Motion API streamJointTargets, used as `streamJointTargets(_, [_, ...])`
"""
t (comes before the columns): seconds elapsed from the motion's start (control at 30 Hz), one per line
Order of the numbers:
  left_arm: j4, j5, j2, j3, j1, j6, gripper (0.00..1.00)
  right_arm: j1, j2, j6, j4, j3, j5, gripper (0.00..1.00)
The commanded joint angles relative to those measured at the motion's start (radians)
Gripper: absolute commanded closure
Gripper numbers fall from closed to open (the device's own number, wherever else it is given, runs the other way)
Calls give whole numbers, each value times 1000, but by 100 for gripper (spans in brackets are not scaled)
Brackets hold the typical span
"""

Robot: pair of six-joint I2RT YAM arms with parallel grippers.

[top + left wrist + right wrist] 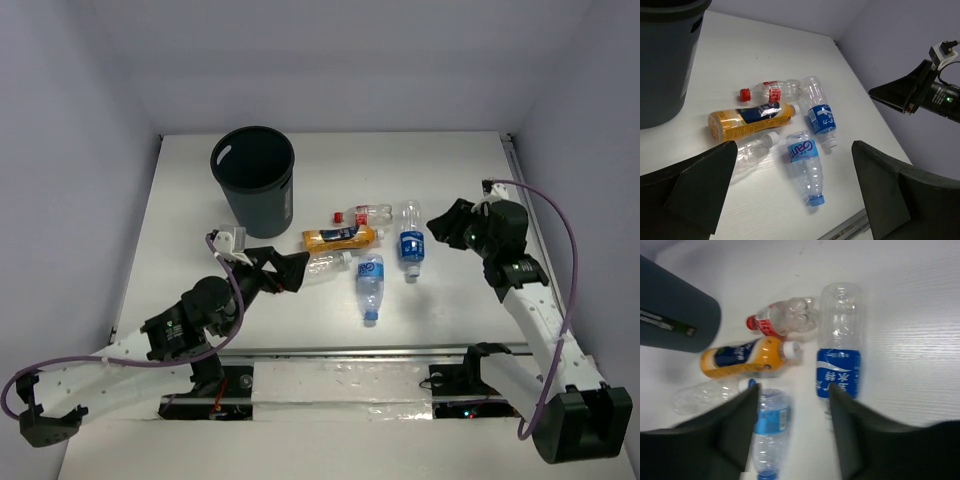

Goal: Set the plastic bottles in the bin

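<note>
Five plastic bottles lie on the white table right of the black bin [253, 178]: a red-capped one [368, 213], an orange-filled one [340, 238], a plain clear one [325, 263] and two blue-labelled ones [410, 240] [370, 285]. My left gripper [285, 270] is open and empty, just left of the plain clear bottle [752, 150]; the blue-capped bottle [806, 162] lies between its fingers in the left wrist view. My right gripper [445, 228] is open and empty, right of the dark-blue-labelled bottle [840, 355]. The bin also shows in both wrist views [662, 65] [675, 315].
Grey walls close the table at the back and sides. A metal rail [340, 352] runs along the near edge between the arm bases. The right gripper [900, 92] shows at the right of the left wrist view.
</note>
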Motion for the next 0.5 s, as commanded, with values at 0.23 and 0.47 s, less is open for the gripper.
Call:
streamJointTargets(0.23, [66, 72, 23, -65, 3, 13, 1, 9, 180, -29, 59, 81, 71, 98])
streamJointTargets(0.47, [149, 144, 38, -108, 3, 34, 53, 9, 318, -82, -19, 183, 131, 41])
